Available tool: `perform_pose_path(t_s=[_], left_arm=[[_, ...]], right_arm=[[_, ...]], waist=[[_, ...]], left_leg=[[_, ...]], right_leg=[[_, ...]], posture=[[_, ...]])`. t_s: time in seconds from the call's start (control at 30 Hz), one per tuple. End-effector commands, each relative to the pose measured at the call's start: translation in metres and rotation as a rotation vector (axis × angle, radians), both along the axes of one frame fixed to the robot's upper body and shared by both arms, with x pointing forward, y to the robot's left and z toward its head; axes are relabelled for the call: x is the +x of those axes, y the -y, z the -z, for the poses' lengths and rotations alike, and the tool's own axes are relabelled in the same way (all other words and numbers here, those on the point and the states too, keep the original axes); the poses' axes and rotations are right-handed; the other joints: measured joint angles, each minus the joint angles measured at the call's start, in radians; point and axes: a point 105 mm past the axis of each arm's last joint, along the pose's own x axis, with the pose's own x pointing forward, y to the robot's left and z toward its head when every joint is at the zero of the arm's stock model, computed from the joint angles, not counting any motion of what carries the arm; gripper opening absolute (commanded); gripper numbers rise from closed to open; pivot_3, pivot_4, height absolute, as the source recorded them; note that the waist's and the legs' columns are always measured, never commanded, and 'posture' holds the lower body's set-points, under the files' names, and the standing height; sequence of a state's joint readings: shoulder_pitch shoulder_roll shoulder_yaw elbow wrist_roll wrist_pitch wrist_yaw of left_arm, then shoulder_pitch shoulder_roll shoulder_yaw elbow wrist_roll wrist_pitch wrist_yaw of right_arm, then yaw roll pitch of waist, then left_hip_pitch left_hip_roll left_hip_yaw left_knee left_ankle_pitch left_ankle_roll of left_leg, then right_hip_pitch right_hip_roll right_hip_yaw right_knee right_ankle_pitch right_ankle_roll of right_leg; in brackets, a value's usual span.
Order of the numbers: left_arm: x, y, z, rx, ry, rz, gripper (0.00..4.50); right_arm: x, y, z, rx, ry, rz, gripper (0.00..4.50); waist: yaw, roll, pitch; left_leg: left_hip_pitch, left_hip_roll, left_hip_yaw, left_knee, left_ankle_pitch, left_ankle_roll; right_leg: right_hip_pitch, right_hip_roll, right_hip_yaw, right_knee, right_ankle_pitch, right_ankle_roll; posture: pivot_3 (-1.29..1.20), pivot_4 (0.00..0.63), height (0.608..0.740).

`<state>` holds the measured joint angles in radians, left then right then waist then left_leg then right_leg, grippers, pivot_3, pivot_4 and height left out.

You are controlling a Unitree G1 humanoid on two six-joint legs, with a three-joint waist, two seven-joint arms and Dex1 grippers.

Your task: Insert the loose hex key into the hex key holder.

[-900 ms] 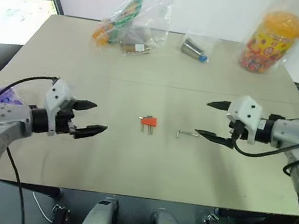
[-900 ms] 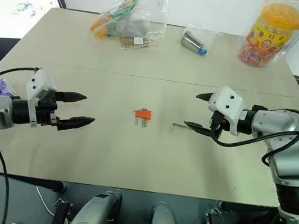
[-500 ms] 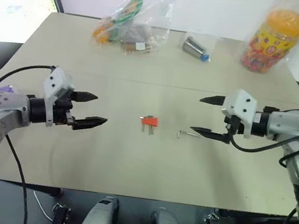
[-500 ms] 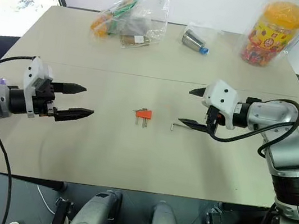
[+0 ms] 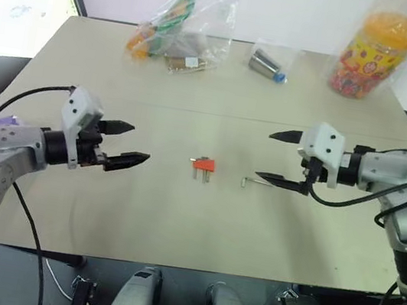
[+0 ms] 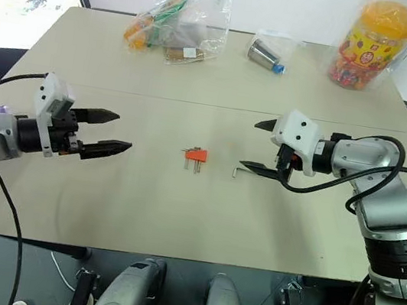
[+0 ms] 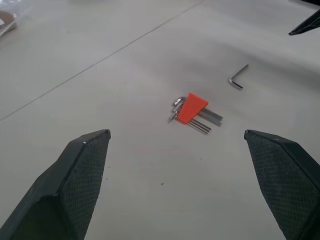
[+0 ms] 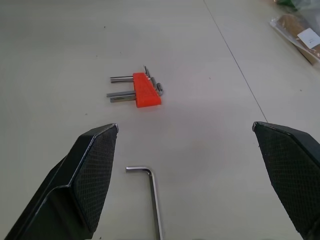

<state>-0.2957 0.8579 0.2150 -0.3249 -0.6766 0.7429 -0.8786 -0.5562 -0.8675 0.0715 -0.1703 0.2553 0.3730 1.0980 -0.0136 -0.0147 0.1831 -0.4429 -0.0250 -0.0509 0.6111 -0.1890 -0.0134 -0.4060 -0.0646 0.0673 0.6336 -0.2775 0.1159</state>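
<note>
One loose hex key [image 5: 256, 182], one hex key holder [image 5: 203, 166], two wide-open claws.

Holder [image 5: 203, 165] mid-table [image 5: 176, 226]; loose key [image 5: 254, 181] just right; bags [image 5: 179, 25] behind

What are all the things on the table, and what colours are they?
table: one, beige, under everything.
hex key holder: one, red-orange with silver-grey keys sticking out, middle of the table.
loose hex key: one, silver-grey, lying flat just right of the holder, apart from it.
plastic bag: one, clear with orange and green things inside, far side on the left.
small metal cylinder: one, silver with a blue tip, in clear wrap, far side near the middle.
jar: one, orange lid and colourful label, in clear wrap, far right corner.
left claw: one, black fingers, open, left of the holder, holding nothing.
right claw: one, black fingers, open, well above the loose hex key, not gripping it.
</note>
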Motion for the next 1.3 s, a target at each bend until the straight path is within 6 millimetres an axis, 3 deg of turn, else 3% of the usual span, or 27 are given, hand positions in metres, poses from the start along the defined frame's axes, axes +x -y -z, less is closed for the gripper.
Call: perform_pose_path(t_s=[0.03, 0.23, 0.43, 0.53, 0.67, 0.97, 1.3], left_arm=[[-0.002, 0.003, -0.015, -0.004, 0.055, 0.013, 4.46], [0.002, 0.002, -0.009, -0.008, 0.05, -0.015, 4.46], [0.003, 0.007, -0.003, -0.019, 0.046, -0.028, 4.46], [0.001, 0.006, 0.0, -0.005, 0.044, -0.038, 4.46], [0.0, 0.002, 0.0, 0.003, 0.043, -0.056, 4.46], [-0.003, -0.006, 0.001, 0.015, 0.046, -0.092, 4.46], [-0.004, -0.007, 0.002, 0.026, 0.049, -0.098, 4.46]], right_arm=[[0.001, -0.003, -0.01, 0.006, 0.041, -0.01, 4.5], [0.011, -0.016, 0.001, -0.015, 0.085, 0.006, 4.5], [0.034, -0.041, 0.034, 0.016, 0.102, 0.073, 4.5], [0.056, -0.052, 0.057, 0.007, 0.131, 0.142, 4.5], [0.063, -0.06, 0.067, 0.012, 0.136, 0.155, 4.5], [0.056, -0.069, 0.089, -0.05, 0.107, 0.091, 4.5], [0.039, -0.091, 0.093, -0.012, 0.045, 0.026, 4.5]], waist=[[0.0, 0.0, 0.0], [-0.001, 0.0, 0.0], [-0.002, 0.0, 0.0], [-0.003, -0.001, 0.0], [0.0, -0.001, 0.0], [-0.004, -0.001, 0.0], [-0.007, -0.001, 0.0]], left_leg=[[0.0, 0.0, 0.0, 0.0, 0.0, 0.0], [0.0, 0.0, 0.0, 0.001, 0.0, 0.0], [0.0, 0.0, 0.0, 0.001, 0.001, -0.001], [0.001, -0.001, 0.0, 0.001, 0.002, -0.002], [0.001, -0.001, -0.001, 0.002, 0.003, -0.004], [0.003, -0.001, -0.002, 0.002, 0.004, -0.005], [0.004, 0.0, -0.002, 0.002, 0.004, -0.005]], right_leg=[[0.0, 0.0, 0.0, 0.0, 0.0, 0.0], [0.0, 0.0, -0.001, 0.001, 0.0, 0.0], [-0.001, 0.002, -0.001, 0.003, 0.0, 0.001], [-0.001, 0.002, -0.001, 0.006, 0.001, 0.001], [-0.003, 0.002, -0.002, 0.012, 0.0, 0.001], [-0.002, 0.006, -0.002, 0.015, 0.0, 0.001], [-0.002, 0.007, -0.003, 0.016, 0.0, 0.001]], posture=[[0.0, 0.15, 0.74], [0.0, 0.15, 0.74], [0.0, 0.15, 0.74], [0.0, 0.15, 0.74], [0.0, 0.15, 0.74], [0.0, 0.15, 0.74], [0.0, 0.15, 0.74]])
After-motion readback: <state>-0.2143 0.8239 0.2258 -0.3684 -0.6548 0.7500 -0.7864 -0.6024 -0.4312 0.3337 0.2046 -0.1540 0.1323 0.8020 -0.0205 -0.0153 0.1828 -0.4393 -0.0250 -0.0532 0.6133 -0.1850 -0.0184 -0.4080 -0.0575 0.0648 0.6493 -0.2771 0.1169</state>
